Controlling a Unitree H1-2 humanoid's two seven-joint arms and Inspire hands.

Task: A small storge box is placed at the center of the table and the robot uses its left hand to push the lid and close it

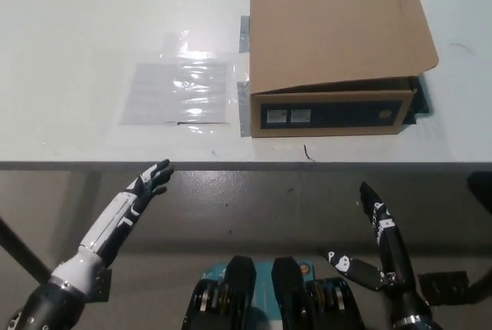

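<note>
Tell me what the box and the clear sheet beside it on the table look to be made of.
Box: seemingly cardboard, matte brown with flat folded panels and dark printed bands; the lid lies down over it. Clear sheet: probably thin plastic film, glossy, since it throws glare and the white table shows through. The table looks smooth and faintly shiny, perhaps laminate.
</note>
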